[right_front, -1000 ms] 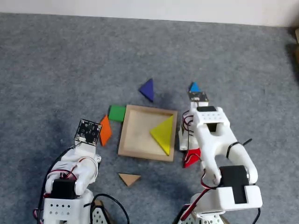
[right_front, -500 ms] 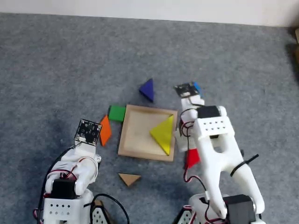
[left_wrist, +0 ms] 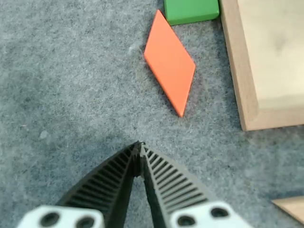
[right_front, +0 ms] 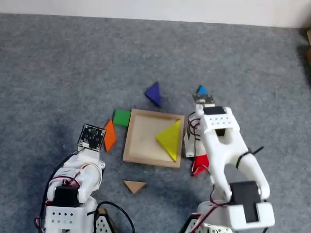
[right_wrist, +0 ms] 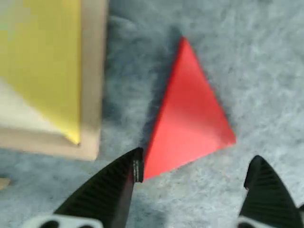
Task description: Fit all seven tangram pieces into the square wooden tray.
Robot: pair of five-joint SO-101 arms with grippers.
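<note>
Currently your right gripper hangs open over the red triangle just beside the tray, yellow triangle inside it, while your left gripper sits closed near the orange piece.

Setting: a robotics workbench; lab or hobby room cannot be determined. Indicators: the left arm and right arm, white plastic with exposed wiring, stand side by side on a grey carpet-like covering. A plain white wall strip runs behind.
</note>
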